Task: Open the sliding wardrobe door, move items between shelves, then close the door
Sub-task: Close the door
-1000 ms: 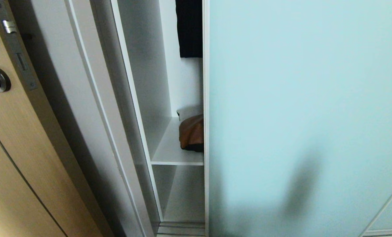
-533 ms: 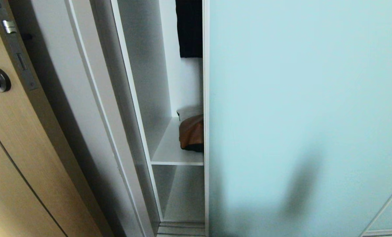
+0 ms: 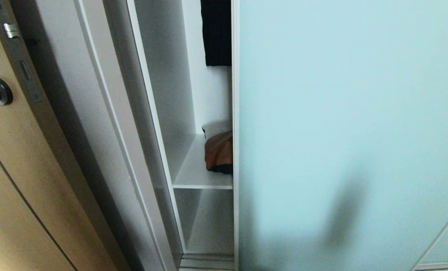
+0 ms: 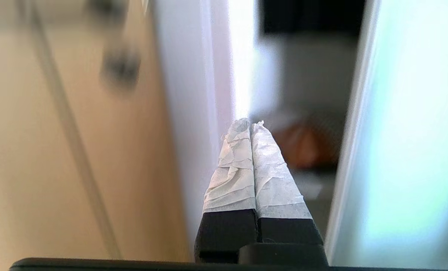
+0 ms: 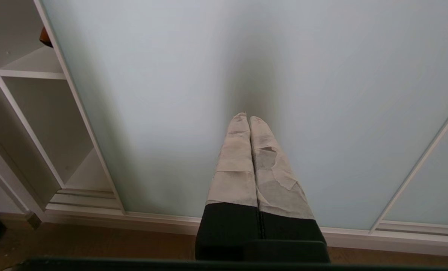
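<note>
1. The left gripper [image 4: 251, 124] has its taped fingers pressed together, holding nothing, pointing at the narrow gap beside the sliding wardrobe door [image 3: 344, 113].
2. The right gripper [image 5: 248, 117] is likewise closed and empty, aimed at the door's frosted pane low down.
3. The door covers most of the wardrobe; a slim opening remains at its left edge.
4. In that opening, the cushion [image 3: 220, 152] lies on a white shelf [image 3: 197, 177], partly hidden behind the door.
5. A black garment [image 3: 216, 34] hangs above.
6. A wooden door [image 3: 17, 180] stands left.
</note>
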